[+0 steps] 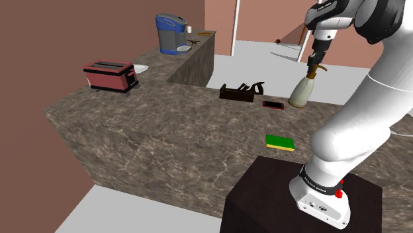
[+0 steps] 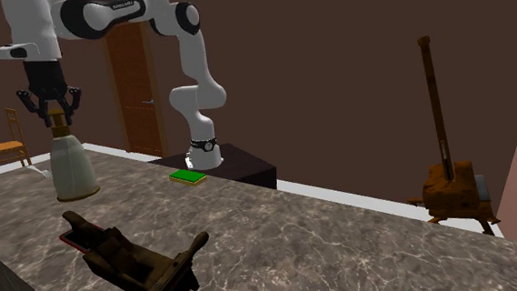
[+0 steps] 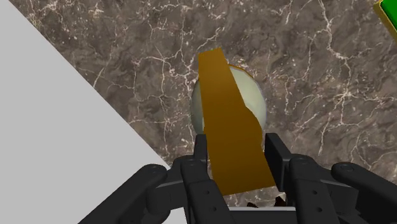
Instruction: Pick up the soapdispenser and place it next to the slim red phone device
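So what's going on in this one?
The Franka arm's black gripper is down over the brown pump of a cream soap dispenser, which stands upright on the marbled counter. A slim red phone lies just beside it, toward the shoulder view's left. Whether the pump is actually clamped isn't clear.

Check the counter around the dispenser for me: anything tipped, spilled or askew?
Nothing stands out. The soap dispenser stands upright on the counter beside the red phone, with the gripper at its top. No spill shows, and the green sponge lies flat.
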